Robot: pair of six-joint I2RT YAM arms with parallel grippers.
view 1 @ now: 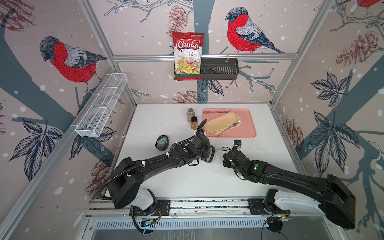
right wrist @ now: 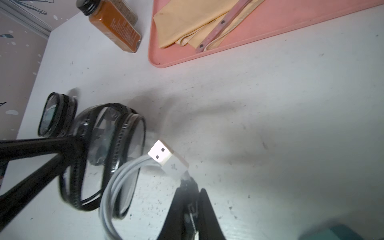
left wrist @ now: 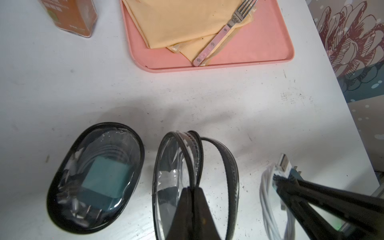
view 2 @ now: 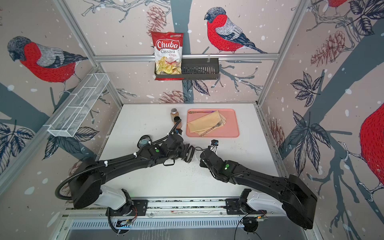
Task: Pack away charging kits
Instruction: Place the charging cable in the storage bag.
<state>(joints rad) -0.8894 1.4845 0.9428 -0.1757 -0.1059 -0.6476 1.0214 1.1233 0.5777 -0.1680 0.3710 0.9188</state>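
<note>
Both grip: left fingers (left wrist: 190, 195) clamp the open case (left wrist: 172, 166) by its rim, right fingers (right wrist: 182, 197) the white cable (left wrist: 268, 197).

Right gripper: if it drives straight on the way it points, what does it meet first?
Beyond its held cable, probably bare table, then the pink tray; the open case sits aside. Depth unclear.

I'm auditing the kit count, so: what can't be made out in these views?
- Closed case, left wrist view: contents murky behind the tinted, glaring lid.
- Open case, both top views: mostly hidden by the left arm.
- White cable, right wrist view: coil cut off by the bottom edge.
</note>
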